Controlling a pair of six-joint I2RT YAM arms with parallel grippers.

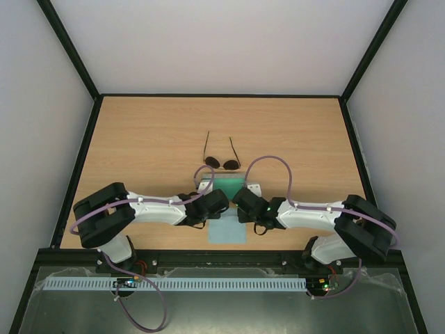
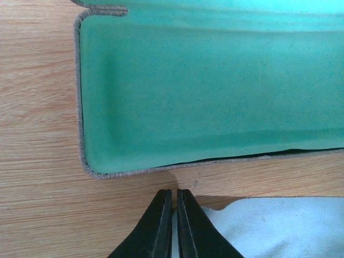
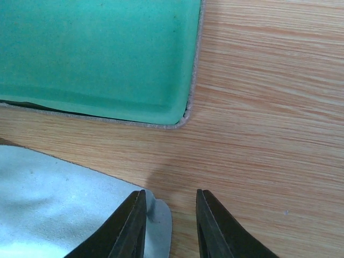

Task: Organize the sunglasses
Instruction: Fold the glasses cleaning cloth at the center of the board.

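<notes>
1. The sunglasses point(image 1: 221, 163) lie on the table point(image 1: 139, 139) just beyond the case point(image 1: 226, 186), lenses toward it, temple arms pointing away.
2. The case lies open, its teal lining facing up.
3. The cloth point(image 1: 228, 231) lies flat on the case's near side.
4. The left gripper point(image 2: 174, 193) is pressed together at a cloth corner near the case; a pinch cannot be told.
5. The right gripper point(image 3: 169, 196) stands spread over the opposite cloth corner.

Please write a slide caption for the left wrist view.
Left gripper jaws are closed at the cloth corner beside the open green-lined case.
</notes>
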